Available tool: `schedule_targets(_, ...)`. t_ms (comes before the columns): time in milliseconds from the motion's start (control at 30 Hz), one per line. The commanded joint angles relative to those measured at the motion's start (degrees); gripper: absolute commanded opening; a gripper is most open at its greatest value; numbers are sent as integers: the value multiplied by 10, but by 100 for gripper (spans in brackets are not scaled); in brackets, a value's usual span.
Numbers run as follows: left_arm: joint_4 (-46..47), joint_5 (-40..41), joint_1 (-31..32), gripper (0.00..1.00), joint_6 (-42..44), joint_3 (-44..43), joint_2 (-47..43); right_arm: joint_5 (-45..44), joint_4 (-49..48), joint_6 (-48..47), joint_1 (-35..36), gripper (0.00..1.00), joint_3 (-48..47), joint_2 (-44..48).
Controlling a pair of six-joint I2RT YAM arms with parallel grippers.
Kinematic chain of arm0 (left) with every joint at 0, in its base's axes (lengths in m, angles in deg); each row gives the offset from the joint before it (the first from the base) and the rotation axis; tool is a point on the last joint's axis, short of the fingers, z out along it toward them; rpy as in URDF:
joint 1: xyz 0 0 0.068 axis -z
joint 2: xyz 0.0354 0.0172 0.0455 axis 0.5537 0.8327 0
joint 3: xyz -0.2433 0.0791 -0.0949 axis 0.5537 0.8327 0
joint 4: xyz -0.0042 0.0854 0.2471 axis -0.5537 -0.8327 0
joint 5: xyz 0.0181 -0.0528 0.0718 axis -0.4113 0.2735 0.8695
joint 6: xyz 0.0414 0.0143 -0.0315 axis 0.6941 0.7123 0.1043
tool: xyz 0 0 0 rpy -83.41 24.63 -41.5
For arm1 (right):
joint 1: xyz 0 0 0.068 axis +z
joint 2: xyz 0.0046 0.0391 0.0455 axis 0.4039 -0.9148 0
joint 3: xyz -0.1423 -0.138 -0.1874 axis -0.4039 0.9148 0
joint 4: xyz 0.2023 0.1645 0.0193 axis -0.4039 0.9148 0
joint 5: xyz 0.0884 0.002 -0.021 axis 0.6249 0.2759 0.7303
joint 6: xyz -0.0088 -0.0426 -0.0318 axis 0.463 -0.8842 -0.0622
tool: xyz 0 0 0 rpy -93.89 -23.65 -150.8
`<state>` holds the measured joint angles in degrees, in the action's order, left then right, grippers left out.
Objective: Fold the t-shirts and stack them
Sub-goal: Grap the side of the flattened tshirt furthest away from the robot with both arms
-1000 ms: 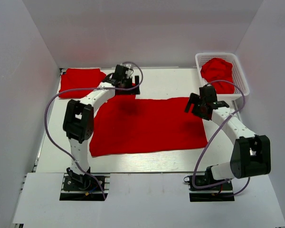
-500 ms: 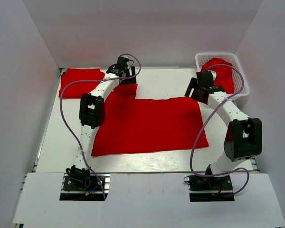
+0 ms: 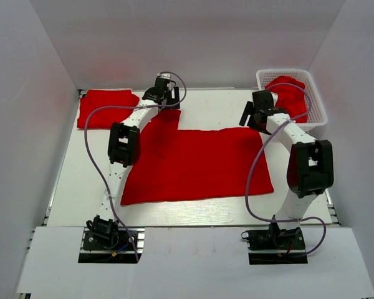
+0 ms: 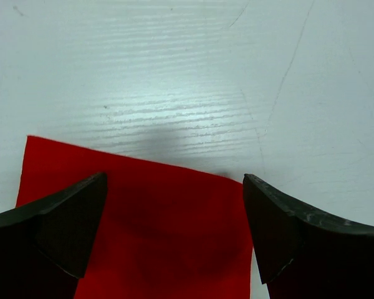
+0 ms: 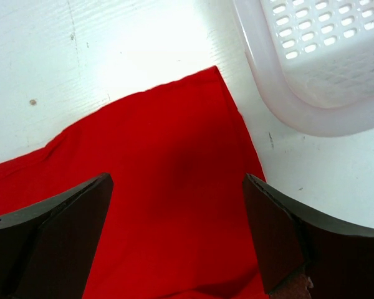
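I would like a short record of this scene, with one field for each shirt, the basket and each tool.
spread shirt: red, flat in the middle of the table
folded shirt: red, far left corner of the table
basket: white plastic mesh, far right corner
bunched shirt: red, inside the basket
left tool: open, over the far left edge of the spread shirt
right tool: open, over its far right corner, beside the basket

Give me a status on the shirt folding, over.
Left gripper open above far-left corner of spread t-shirt. Right gripper open above its far-right corner, nothing held. White basket sits close beside that corner.
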<state>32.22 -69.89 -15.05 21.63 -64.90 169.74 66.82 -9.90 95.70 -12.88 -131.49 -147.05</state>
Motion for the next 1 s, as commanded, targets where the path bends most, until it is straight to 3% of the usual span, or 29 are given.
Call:
schedule_targets(0,35,-8,2,99,42,-15,-23,1,-10,-7,1,90,-34,-14)
schedule_targets(200,41,-23,8,98,100,-8,-17,13,-18,-5,1,90,-47,-39)
schedule_targets(400,41,-98,19,96,192,28,-23,26,-16,-5,0,90,-87,-79)
schedule_targets(667,47,-126,19,95,203,34,-17,29,-14,-10,0,90,-114,-97)
schedule_targets(867,33,-70,24,80,203,46,2,27,-13,-10,1,90,-114,-100)
schedule_targets(967,27,-38,24,66,203,51,2,22,-12,-10,0,90,-109,-98)
